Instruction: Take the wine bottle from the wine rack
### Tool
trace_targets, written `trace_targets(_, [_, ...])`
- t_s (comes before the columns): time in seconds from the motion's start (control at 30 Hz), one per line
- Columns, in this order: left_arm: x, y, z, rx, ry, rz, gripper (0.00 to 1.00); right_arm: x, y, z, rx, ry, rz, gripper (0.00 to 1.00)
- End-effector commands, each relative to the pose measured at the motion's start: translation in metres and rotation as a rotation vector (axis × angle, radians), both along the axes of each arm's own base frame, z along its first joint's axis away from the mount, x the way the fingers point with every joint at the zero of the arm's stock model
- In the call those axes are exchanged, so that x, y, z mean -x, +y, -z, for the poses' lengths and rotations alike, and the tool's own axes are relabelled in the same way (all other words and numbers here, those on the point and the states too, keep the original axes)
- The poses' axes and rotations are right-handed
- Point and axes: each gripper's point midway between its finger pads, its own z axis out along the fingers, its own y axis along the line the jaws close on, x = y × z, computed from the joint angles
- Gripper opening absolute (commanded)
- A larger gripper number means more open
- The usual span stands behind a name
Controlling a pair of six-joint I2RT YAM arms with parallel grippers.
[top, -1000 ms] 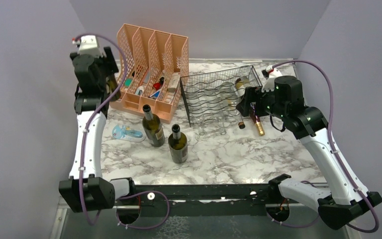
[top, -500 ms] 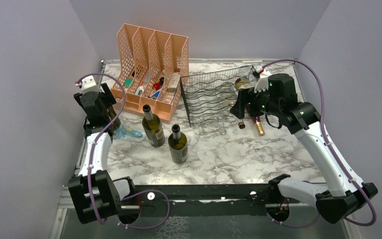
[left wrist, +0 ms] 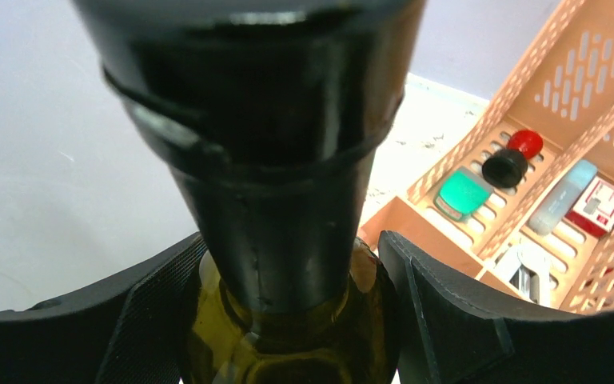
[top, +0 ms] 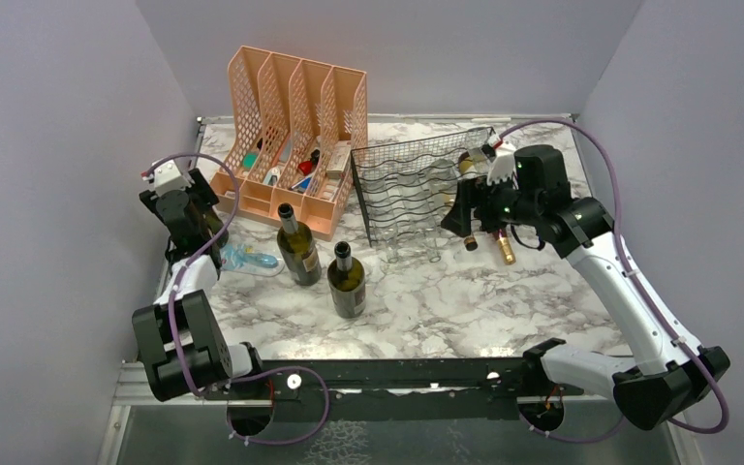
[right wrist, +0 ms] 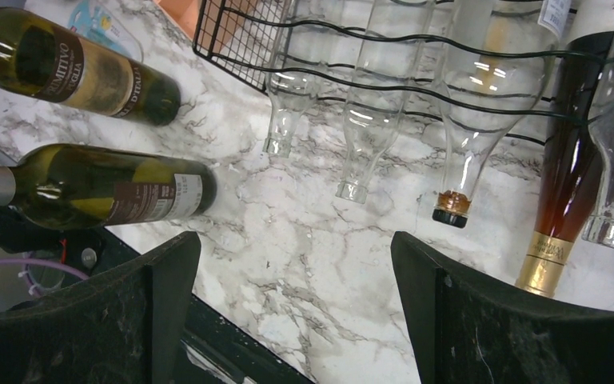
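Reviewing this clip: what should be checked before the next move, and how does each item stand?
1. Grip of the left gripper on the green bottle: ok.
2. Base of the green bottle resting on the table: cannot tell.
3. Jaws of the right gripper open: ok.
4. Bottle neck between its fingers: not ok.
5. Bottles in the wine rack, such as the amber bottle: ok.

I'm holding my left arm (top: 186, 286) folded low, my left gripper (left wrist: 288, 268) clasping a green bottle (left wrist: 288, 348) by its shoulder. I'm holding my right arm (top: 630, 291) stretched forward, my right gripper (right wrist: 296, 264) gaping wide, gripping nothing.
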Motion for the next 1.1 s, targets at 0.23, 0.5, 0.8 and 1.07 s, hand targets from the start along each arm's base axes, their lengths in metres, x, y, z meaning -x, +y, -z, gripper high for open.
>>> trace_targets(0.23, [-0.012, -0.014, -0.019, -0.049, -0.099, 0.043, 0.44, -0.001, 0.018, 0.062, -0.023, 0.103, -0.009, 0.90])
trace_targets(0.5, [0.000, -0.031, -0.041, -0.080, -0.129, 0.058, 0.99, -0.001, 0.062, 0.085, -0.085, 0.121, -0.121, 0.89])
trace_targets(0.8, [0.025, -0.032, -0.056, -0.049, -0.106, -0.032, 0.99, -0.011, 0.108, 0.133, -0.041, 0.023, -0.034, 0.85])
trace_targets(1.07, [0.049, -0.054, -0.072, 0.127, -0.042, 0.019, 0.99, -0.031, 0.124, 0.175, 0.019, -0.010, 0.044, 0.77])
